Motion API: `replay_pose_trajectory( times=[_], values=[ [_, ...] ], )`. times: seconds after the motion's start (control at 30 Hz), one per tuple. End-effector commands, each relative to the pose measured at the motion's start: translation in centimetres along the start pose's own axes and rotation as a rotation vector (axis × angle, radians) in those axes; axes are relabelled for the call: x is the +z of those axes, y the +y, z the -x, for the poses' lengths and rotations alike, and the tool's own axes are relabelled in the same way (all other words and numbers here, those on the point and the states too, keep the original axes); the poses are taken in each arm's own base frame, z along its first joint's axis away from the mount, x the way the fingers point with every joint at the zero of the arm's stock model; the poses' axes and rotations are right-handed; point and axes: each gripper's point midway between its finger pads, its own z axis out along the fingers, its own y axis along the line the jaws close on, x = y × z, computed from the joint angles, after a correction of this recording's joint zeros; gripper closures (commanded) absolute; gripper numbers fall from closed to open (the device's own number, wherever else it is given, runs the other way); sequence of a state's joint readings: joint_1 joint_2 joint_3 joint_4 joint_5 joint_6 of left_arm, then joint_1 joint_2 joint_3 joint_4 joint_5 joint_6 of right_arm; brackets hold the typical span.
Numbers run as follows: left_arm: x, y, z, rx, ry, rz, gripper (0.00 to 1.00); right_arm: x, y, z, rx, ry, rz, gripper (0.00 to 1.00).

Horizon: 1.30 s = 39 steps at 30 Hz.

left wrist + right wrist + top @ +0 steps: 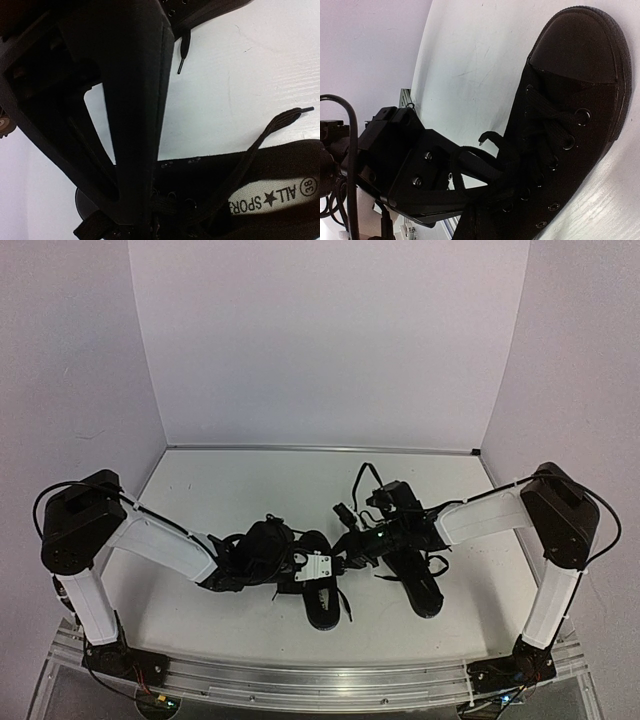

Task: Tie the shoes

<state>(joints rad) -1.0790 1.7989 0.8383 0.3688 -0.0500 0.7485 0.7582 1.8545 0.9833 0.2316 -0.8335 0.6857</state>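
Two small all-black shoes lie side by side. The left shoe point(322, 602) shows a white insole label point(280, 196). My left gripper point(292, 562) is over its lacing. In the left wrist view its two fingers point(136, 130) meet at the tips on the black laces point(167, 206), so it is shut on a lace. A loose lace end point(287, 116) trails over the table. My right gripper point(362, 540) is at the left shoe. In the right wrist view my left gripper's fingers point(427, 172) close at that shoe's lacing point(547, 150), with a lace looped point(456, 172) over one finger.
White table point(250, 490) with walls on three sides and a metal rail point(300, 675) at the near edge. The two grippers are close together between the shoes. The right shoe's edge and a lace tip point(181, 60) show at the top of the left wrist view.
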Motion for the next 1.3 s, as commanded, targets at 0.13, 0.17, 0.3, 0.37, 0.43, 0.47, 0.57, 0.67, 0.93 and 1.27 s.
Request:
replay_pose_trajectory(
  times=[0.13,0.17,0.3,0.37,0.43,0.47,0.57,0.67,0.93,1.27],
  values=[
    [0.1,1.6,1.5,-0.031,-0.046,0.067,1.0,-1.8,1.4,0.6,-0.033,-0.028,0.057,0.8],
    [0.1,1.6,1.5,-0.031,-0.048,0.068,1.0,-2.4,1.2,1.0,-0.031,-0.045,0.054,0.77],
    [-0.1,1.6,1.6,-0.023,-0.05,0.067,1.0,-4.2,0.2,2.2,-0.012,-0.107,0.021,0.71],
    [-0.2,1.7,1.6,-0.019,-0.049,0.068,1.0,-4.3,-0.6,2.5,0.006,-0.123,0.001,0.71],
    [-0.2,1.6,1.5,-0.015,-0.046,0.067,1.0,-4.1,-1.1,2.5,0.024,-0.124,-0.011,0.71],
    [-0.2,1.5,1.4,-0.015,-0.044,0.065,1.0,-3.9,-1.5,2.4,0.037,-0.12,-0.017,0.72],
    [-0.2,1.5,1.4,-0.013,-0.042,0.063,1.0,-3.1,-2.8,2.1,0.07,-0.109,-0.041,0.79],
    [-0.3,1.5,1.3,-0.006,-0.037,0.062,1.0,-2.1,-2.9,1.6,0.067,-0.084,-0.043,0.86],
    [-0.5,1.5,1.1,0.007,-0.024,0.061,1.0,0.4,-2.4,0.5,0.059,-0.019,-0.029,0.9],
    [-0.5,1.1,0.7,0.02,-0.016,0.05,1.0,0.5,-0.7,0.7,0.057,-0.019,0.043,0.87]
  ],
)
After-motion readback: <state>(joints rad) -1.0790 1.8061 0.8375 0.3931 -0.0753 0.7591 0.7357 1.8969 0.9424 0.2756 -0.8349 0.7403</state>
